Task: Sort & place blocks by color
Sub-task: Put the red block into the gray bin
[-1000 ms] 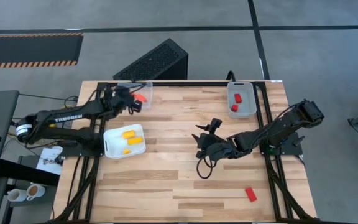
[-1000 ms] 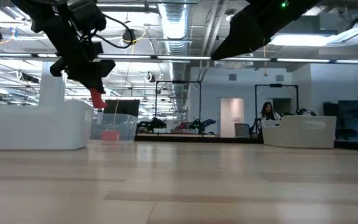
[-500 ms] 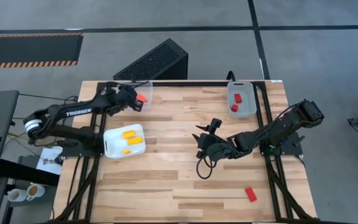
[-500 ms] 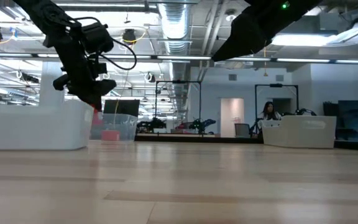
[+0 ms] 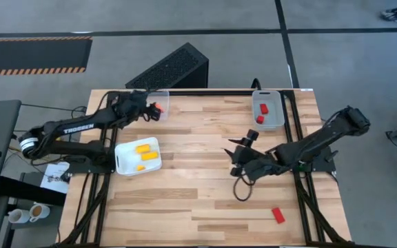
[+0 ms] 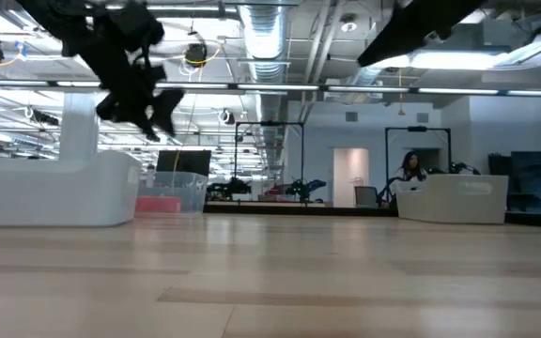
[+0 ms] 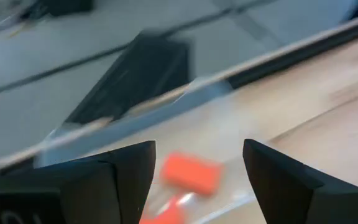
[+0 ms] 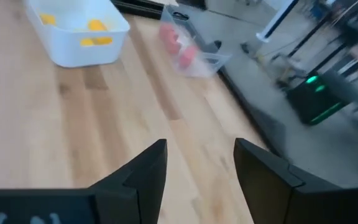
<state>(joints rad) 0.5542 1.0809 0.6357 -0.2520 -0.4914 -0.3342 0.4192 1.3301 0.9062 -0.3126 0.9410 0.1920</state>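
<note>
Your left gripper (image 7: 194, 171) held the orange block (image 7: 191, 173) a second ago; now its jaws gape empty. The block lies below them in the clear bin (image 5: 161, 96). Your right gripper (image 5: 238, 157), open too, has drifted rightward mid-table.

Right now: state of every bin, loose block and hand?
left hand: open, empty, above the clear bin
clear bin: holds orange blocks
white tray: holds yellow blocks
right bin: holds two red blocks
loose red block: on table, unsorted
right hand: open, empty, mid-table
</note>
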